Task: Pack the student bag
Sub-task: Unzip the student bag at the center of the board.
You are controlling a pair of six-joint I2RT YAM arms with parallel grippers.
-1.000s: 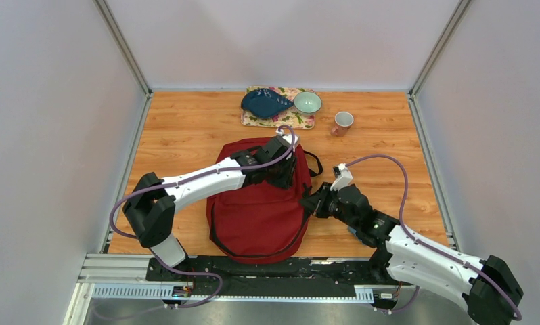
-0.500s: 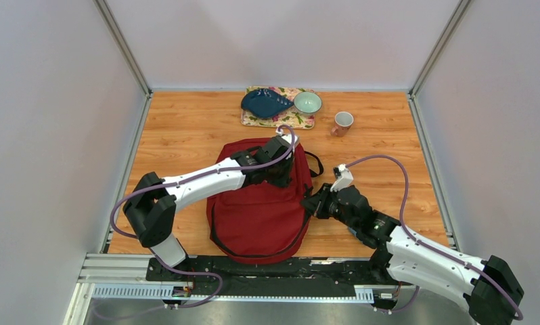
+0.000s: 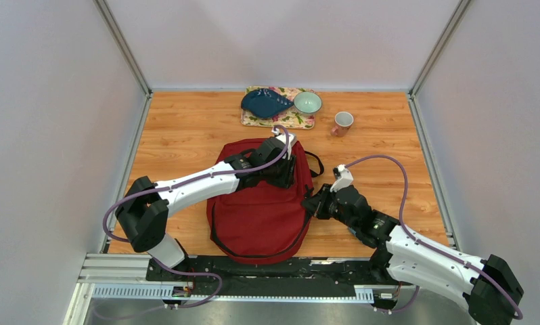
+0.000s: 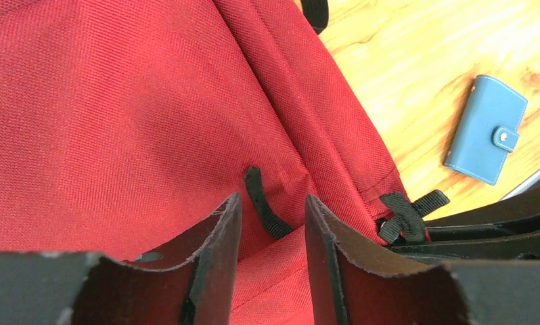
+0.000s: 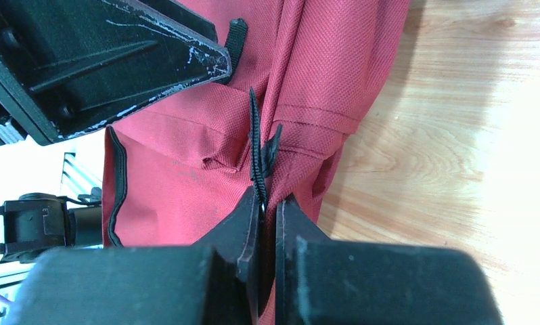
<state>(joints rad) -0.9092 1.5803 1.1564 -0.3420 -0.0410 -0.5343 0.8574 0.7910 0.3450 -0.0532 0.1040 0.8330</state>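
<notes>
left jaws, apart, have opened a little wider over the student bag; right jaws stay clamped on its edge

Wooden table (image 3: 186, 128), student bag (image 3: 257, 217) flat at centre, floral mat (image 3: 284, 121) and mug (image 3: 342, 122) (far edge), blue wallet (image 4: 487, 128)

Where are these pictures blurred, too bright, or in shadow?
Top view: sharp and evenly lit, no glare on the bag. Left wrist view: the left gripper's fingers are dark and soft, the table is washed pale, the wallet is sharp. Right wrist view: the right gripper's fingers are blurred, a white blown-out patch sits at the left edge, and the bag throws a soft shadow on the wood.
</notes>
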